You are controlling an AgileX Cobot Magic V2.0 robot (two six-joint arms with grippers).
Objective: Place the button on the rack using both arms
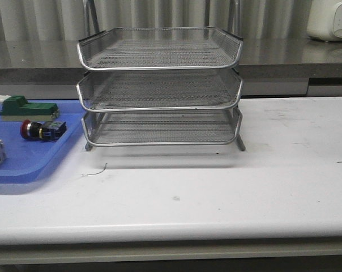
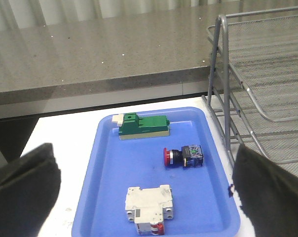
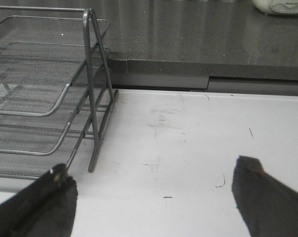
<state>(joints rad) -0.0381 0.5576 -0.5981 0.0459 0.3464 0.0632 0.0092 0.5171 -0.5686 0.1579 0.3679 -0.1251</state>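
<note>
The button (image 1: 42, 130) lies on its side in the blue tray (image 1: 29, 164) at the table's left, red cap pointing left. The left wrist view shows the button (image 2: 183, 156) beyond and between my left gripper's (image 2: 146, 195) wide-open fingers, nothing held. The silver wire-mesh rack (image 1: 159, 85) stands at the middle back of the table with three tiers. My right gripper (image 3: 154, 197) is open over bare white table, with the rack's (image 3: 45, 94) right side and leg beside its finger. Neither arm shows in the front view.
In the blue tray (image 2: 109, 207) also lie a green-and-beige block (image 2: 143, 126) and a white breaker (image 2: 149, 205). A grey counter runs behind the table, with a white appliance (image 1: 331, 20) at its far right. A thin wire scrap (image 1: 95, 171) lies before the rack.
</note>
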